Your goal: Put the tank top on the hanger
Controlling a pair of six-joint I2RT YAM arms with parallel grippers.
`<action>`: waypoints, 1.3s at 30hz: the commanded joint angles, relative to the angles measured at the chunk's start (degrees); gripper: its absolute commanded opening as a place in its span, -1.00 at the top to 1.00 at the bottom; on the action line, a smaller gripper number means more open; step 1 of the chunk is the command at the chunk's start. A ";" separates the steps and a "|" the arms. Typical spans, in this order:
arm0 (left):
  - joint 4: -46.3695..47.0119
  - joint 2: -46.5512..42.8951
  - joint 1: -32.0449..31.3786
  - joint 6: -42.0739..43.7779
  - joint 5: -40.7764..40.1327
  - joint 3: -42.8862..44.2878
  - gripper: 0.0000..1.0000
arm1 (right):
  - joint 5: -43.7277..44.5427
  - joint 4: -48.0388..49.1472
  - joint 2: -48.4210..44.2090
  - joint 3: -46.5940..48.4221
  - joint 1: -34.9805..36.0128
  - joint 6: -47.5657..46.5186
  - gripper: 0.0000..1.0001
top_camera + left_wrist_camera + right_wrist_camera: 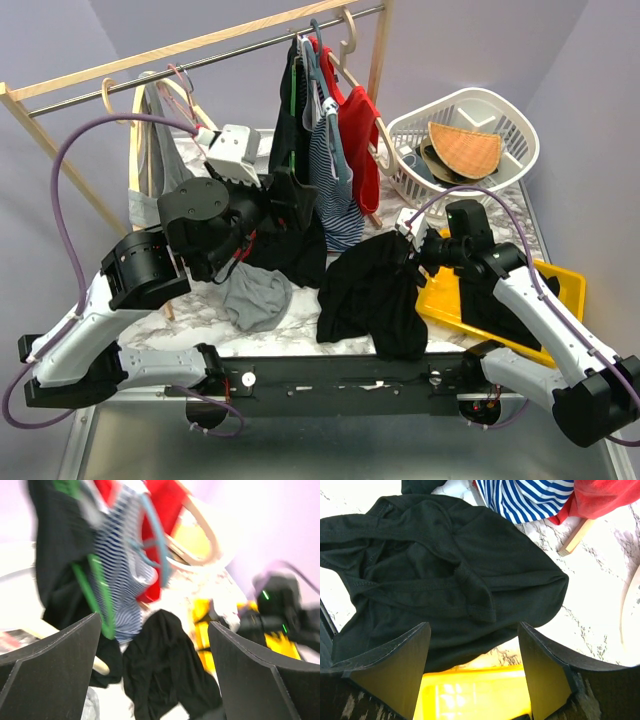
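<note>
The black tank top [368,292] lies crumpled on the marble table, also seen in the left wrist view [165,670] and the right wrist view [445,565]. My right gripper [408,240] [473,627] hovers open over the tank top's near edge and the yellow tray rim, with nothing between its fingers. My left gripper [296,200] [154,622] stands wide open and empty beside the hanging clothes, facing the tank top. A pale rounded wooden end [99,666] pokes out under dark cloth. I cannot tell whether it belongs to the hanger.
On the rack hang a black garment [293,110] on a green hanger, a blue striped top [335,170] and a red top [360,130]. A grey top [160,150] hangs at the left. A grey cloth [255,295], a yellow tray [560,290] and a white basket [515,125] are on the table.
</note>
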 commanded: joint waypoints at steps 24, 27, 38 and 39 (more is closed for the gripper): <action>1.62 -2.54 8.33 3.54 -22.13 2.24 -0.80 | 0.04 -0.46 -0.82 0.46 -0.29 -0.66 -0.58; 1.71 -3.24 8.33 5.21 -22.83 2.59 -0.80 | 0.04 -0.46 -0.74 0.46 -0.38 -0.66 -0.58; 1.36 -1.84 9.29 4.69 -25.83 -0.05 -0.73 | 0.30 -0.46 -0.38 0.37 -0.29 -0.66 -0.59; 1.53 -1.23 9.56 4.52 -25.56 -0.13 -0.69 | 0.30 -0.46 -0.30 0.37 -0.29 -0.66 -0.59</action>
